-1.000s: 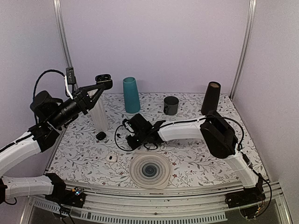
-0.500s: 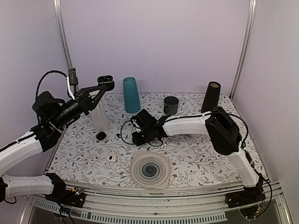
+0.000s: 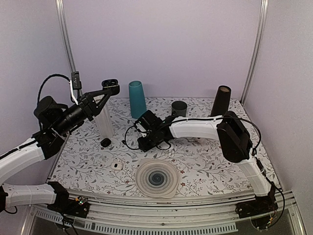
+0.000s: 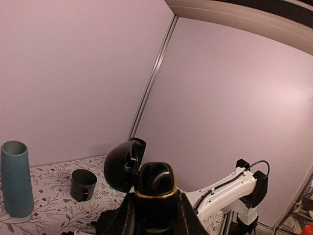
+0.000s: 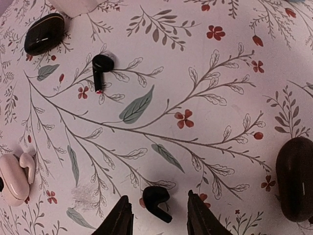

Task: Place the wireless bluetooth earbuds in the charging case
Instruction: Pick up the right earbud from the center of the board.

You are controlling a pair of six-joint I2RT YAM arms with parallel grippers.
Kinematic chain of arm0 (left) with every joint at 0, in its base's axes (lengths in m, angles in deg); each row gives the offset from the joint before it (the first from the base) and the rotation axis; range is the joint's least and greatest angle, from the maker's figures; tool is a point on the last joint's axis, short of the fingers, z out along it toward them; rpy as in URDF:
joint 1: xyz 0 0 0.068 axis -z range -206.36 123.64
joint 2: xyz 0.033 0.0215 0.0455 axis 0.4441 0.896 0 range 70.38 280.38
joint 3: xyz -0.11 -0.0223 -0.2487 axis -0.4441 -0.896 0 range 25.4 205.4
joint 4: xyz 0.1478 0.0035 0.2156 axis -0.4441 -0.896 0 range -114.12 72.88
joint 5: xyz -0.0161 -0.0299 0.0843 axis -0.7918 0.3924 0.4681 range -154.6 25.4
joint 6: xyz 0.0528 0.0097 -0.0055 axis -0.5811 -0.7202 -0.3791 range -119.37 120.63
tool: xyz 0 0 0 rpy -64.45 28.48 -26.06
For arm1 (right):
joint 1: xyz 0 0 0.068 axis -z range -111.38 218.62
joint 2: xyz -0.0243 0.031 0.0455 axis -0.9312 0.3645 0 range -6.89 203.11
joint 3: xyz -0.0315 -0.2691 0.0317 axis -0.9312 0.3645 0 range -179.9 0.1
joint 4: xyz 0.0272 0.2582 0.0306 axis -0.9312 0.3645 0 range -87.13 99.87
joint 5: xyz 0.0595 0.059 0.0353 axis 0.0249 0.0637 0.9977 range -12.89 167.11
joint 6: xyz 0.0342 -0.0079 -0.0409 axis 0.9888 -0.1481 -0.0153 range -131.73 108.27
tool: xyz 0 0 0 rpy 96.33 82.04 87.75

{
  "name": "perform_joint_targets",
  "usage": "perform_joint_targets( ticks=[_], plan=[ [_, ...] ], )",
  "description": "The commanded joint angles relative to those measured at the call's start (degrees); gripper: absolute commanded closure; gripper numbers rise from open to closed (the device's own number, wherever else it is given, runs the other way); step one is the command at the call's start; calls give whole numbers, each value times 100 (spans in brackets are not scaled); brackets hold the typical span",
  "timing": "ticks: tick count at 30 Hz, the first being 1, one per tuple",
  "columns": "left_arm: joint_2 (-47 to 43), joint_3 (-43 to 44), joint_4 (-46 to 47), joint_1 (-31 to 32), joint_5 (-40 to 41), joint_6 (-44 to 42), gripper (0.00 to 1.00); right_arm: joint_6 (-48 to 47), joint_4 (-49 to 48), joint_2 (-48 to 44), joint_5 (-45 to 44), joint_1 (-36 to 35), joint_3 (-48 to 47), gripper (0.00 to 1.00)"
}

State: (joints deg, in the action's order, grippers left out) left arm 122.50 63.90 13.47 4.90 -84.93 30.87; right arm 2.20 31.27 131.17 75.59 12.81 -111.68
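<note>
Right wrist — black earbud (image 5: 156,197), gaps either side, inside right gripper (image 5: 159,208).

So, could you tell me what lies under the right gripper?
A black earbud lies on the table between the right gripper's open fingers; anything beneath the fingers is covered.

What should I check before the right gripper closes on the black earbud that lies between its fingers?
1. Earbud between the fingers: ok. The black earbud lies inside the open right gripper, roughly centred.
2. Fingers clear of it: ok. Both stand apart from the earbud.
3. Neighbours out of the grasp: ok. The other black earbud lies well away.
4. Case ready to receive: ok. The charging case stands open.
5. Case held: ok. The left gripper is shut on it, raised above the table.
6. Free slot inside the case: cannot tell. Its inside is hidden.
</note>
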Motion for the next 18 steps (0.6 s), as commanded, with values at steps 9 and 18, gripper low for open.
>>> perform_joint_targets(
  ticks=[9,18],
  plan=[
    [15,107,74,-64,-76,14,100,-1628,521,656,-54,-1,-637,61],
    [32,176,0,-68,-82,-18,100,-2075,678,761,-150,-28,-704,65]
  ],
)
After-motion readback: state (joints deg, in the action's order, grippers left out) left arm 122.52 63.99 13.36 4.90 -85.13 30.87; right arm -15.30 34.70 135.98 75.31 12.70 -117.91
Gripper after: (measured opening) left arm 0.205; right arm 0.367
